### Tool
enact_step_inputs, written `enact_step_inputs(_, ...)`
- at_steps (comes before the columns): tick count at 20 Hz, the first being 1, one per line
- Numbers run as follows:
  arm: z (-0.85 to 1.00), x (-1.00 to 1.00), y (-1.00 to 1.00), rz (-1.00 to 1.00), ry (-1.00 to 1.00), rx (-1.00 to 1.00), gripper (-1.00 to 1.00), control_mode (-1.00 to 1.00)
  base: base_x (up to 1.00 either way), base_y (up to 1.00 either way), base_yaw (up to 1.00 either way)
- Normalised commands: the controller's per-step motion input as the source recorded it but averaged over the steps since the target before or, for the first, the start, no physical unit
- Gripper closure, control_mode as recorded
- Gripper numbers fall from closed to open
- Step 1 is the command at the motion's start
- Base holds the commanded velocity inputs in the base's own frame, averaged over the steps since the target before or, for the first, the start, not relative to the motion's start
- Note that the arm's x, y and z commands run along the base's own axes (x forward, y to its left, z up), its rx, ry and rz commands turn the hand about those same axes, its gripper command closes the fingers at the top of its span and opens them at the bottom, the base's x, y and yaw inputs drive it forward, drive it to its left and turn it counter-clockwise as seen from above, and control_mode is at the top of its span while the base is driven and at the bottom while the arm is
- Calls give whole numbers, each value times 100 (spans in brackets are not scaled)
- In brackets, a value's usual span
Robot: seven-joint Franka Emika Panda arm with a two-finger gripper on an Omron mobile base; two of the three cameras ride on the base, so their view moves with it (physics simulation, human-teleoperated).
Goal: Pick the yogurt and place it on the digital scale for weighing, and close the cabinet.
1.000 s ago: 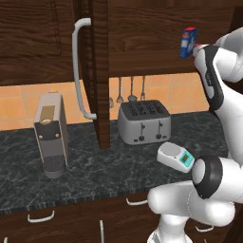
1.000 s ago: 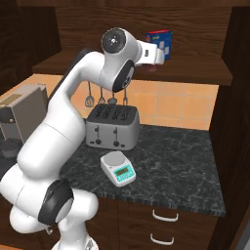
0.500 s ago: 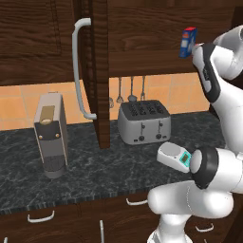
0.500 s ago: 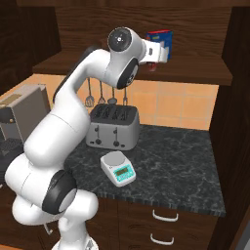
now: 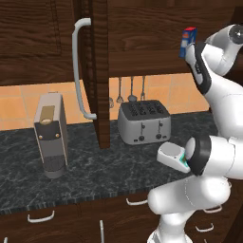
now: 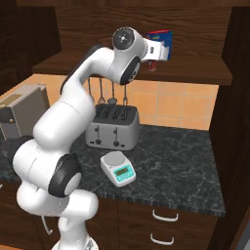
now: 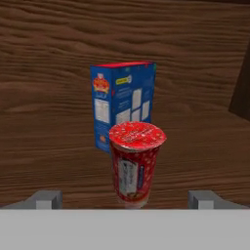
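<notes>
- Cabinet point(image 5: 99, 71) door stands open over the worktop point(image 5: 95, 166).
- Yogurt point(image 7: 135, 163) sits on the cabinet shelf, just before the blue box point(image 7: 122, 105).
- Tool point(image 7: 128, 200) spread wide, still short of the cup; an off-centre closure could topple it.
- Digital scale point(image 6: 118, 168) waits below.
</notes>
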Motion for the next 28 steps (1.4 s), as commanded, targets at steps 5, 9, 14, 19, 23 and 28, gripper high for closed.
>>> enact_step_inputs(5,-9,23,-4,0,0,0,-100,-100,0,0,0)
enact_step_inputs(9,-9,14,-13,0,0,1,-100,-100,0,0,0)
enact_step_inputs(14,-6,10,-13,0,0,0,-100,-100,0,0,0)
enact_step_inputs(19,-9,25,-3,0,0,0,-100,-100,0,0,0)
enact_step_inputs(23,-8,27,0,0,0,0,-100,-100,0,0,0)
enact_step_inputs(28,-5,20,-1,0,0,0,-100,-100,0,0,0)
